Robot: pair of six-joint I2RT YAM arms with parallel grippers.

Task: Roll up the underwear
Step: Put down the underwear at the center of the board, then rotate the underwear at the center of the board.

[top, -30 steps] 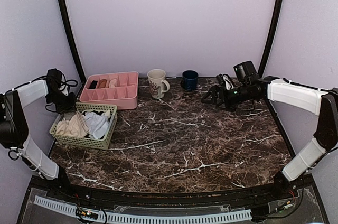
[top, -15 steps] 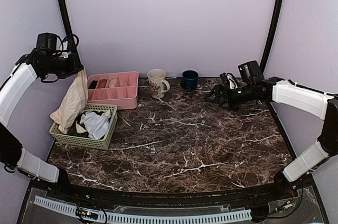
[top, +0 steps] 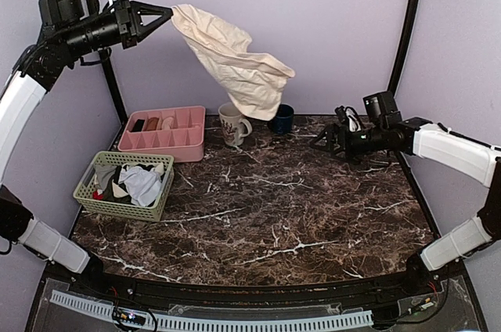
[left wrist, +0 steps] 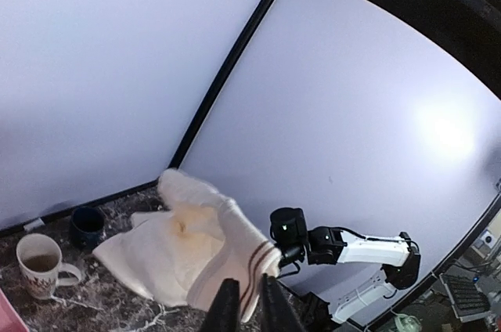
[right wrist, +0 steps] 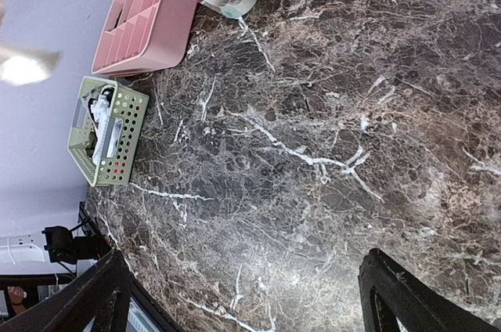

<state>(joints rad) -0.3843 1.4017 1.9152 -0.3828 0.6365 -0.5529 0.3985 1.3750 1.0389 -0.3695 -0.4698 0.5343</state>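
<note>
The cream-beige underwear [top: 235, 62] hangs in the air high above the back of the table, swung out to the right. My left gripper [top: 166, 14] is shut on its waistband edge, well above the pink organiser. In the left wrist view the underwear [left wrist: 188, 250] shows brown stripes at the edge pinched between my fingers [left wrist: 227, 312]. My right gripper [top: 322, 142] is open and empty, low over the table's back right. Its wide-apart fingers [right wrist: 391, 293] frame bare marble.
A green basket [top: 88, 195] holding white, grey and dark cloths sits at the left. A pink divided organiser [top: 188, 144] stands behind it. A cream mug [top: 232, 124] and a dark blue cup [top: 281, 118] stand at the back centre on the marble table [top: 274, 207].
My left gripper has lifted the underwear out of the green basket and swung it high up and to the right. My right arm has shifted slightly to the right.
</note>
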